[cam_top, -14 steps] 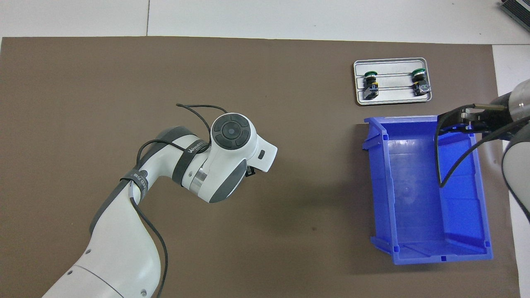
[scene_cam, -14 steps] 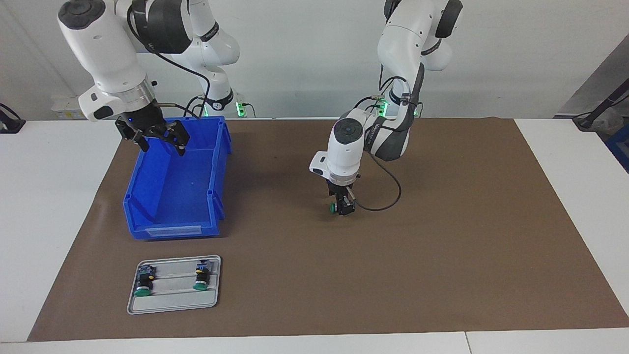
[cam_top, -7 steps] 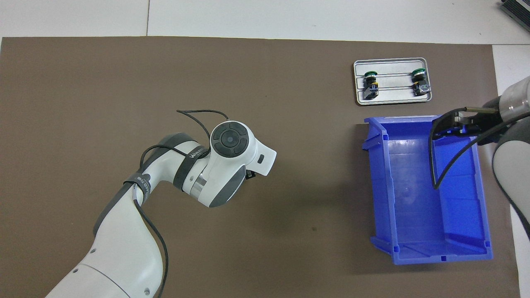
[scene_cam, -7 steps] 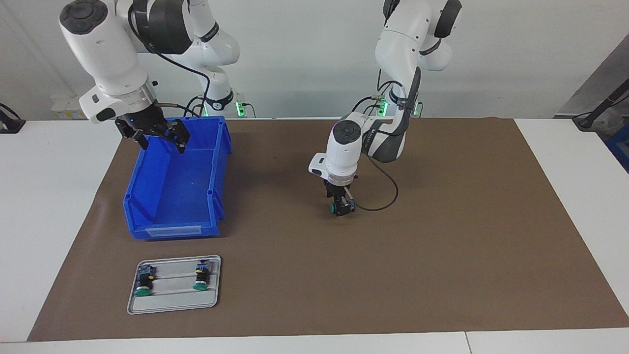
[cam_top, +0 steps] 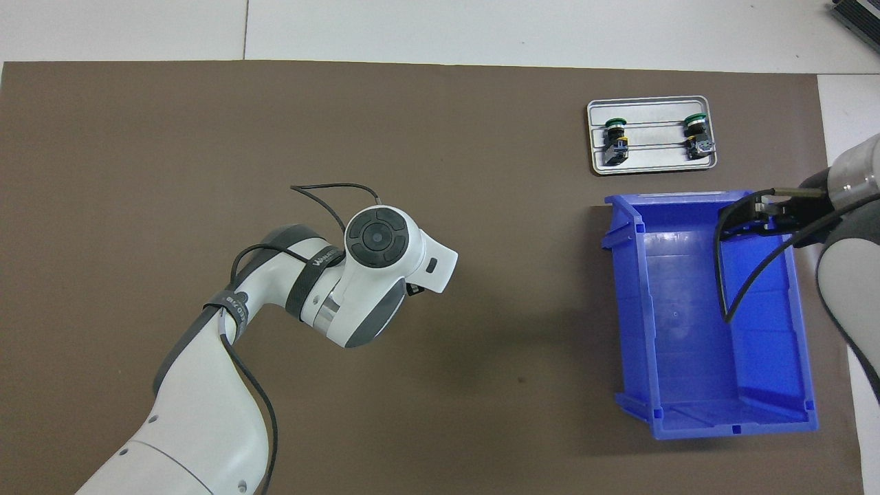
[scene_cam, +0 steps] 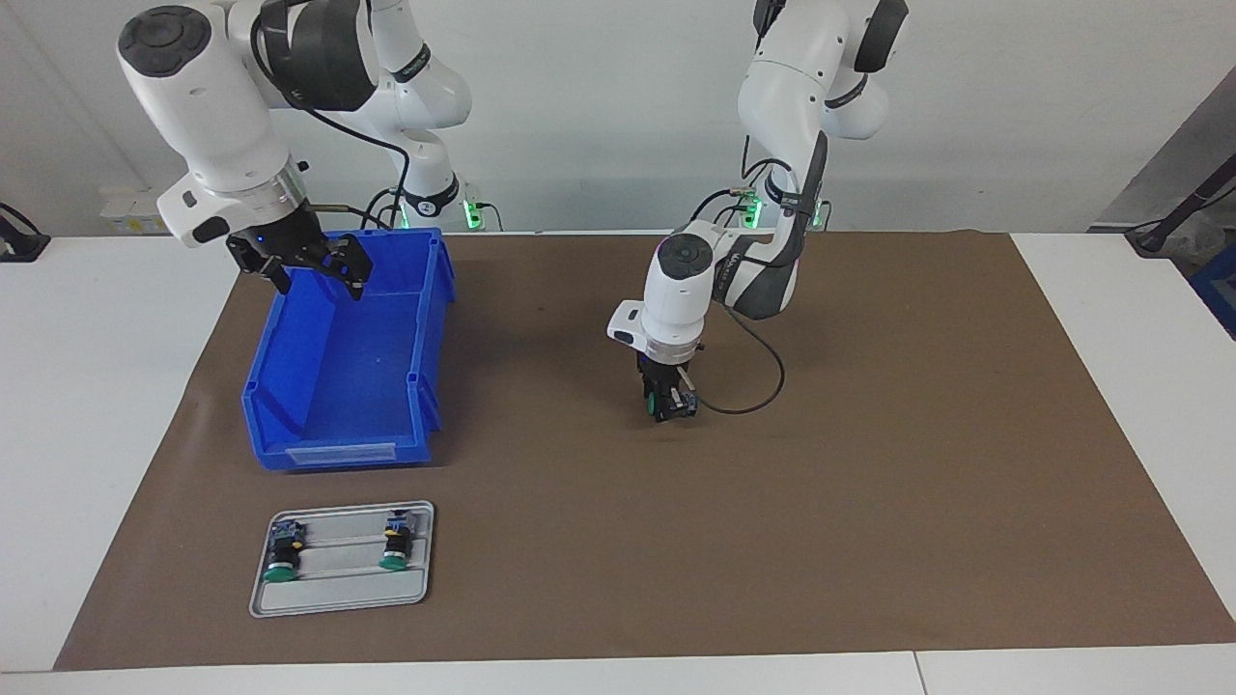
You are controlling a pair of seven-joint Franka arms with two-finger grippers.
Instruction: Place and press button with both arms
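Observation:
The button [scene_cam: 660, 400] lies low at the mat in the middle of the table, its green cap showing between black fingers. My left gripper [scene_cam: 668, 403] points straight down and is shut on it, one finger at each end. In the overhead view the left wrist [cam_top: 375, 237] hides both the gripper and the button. My right gripper [scene_cam: 301, 266] hangs open and empty over the end of the blue bin [scene_cam: 333, 454] farthest from the robots; from overhead the right gripper [cam_top: 746, 216] shows over the blue bin [cam_top: 629, 309] near its rim.
A grey metal tray [scene_cam: 338, 594] lies just farther from the robots than the bin, with two more green-capped buttons [scene_cam: 281, 558] [scene_cam: 394, 548] on it. Overhead, the tray [cam_top: 653, 168] shows the same two buttons [cam_top: 614, 134] [cam_top: 696, 130]. A brown mat [scene_cam: 917, 483] covers the table.
The left gripper's fingers have closed in on the button, so the green cap that stuck out sideways now sits between them. The right gripper has hardly moved over the bin.

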